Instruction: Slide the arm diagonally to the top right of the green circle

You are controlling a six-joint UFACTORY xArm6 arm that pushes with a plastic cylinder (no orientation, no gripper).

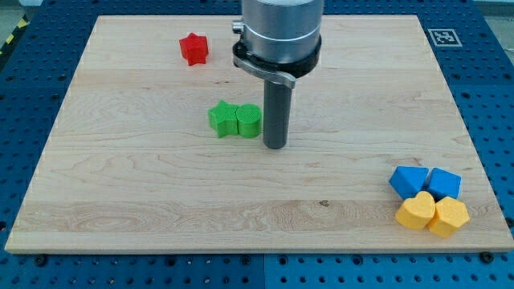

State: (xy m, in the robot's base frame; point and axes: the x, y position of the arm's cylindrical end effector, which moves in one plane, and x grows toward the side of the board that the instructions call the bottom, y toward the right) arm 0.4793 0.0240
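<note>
- The green circle (pixel 249 120) sits a little toward the view's left of the tabletop's middle, in the upper half, standing flat as a short ribbed cylinder.
- A green star (pixel 222 119) touches it on the view's left, so the 2 green blocks form 1 tight pair; any shove against the circle from the view's right would likely carry the star along too.
- My tip (pixel 275 147) rests on the tabletop just beside the circle, on the view's right and slightly toward the view's bottom, with a thin gap apparently between them, though contact cannot be ruled out.
- There are no jaws on this arm, only the dark rod, so nothing is gripped or held; the rod hangs upright under the grey housing.
- I judge the tip is parked low-right of the target, so reaching the circle's top right calls for a short move toward the view's top, kept clear of the circle's edge.
- A red star (pixel 193 49) lies well apart near the view's top left, out of that path.
- 2 blue blocks (pixel 426 181) and 1 yellow heart and 1 yellow hexagon cluster, touching, at the view's bottom right corner of the wooden tabletop (pixel 120 201), far from this work.
</note>
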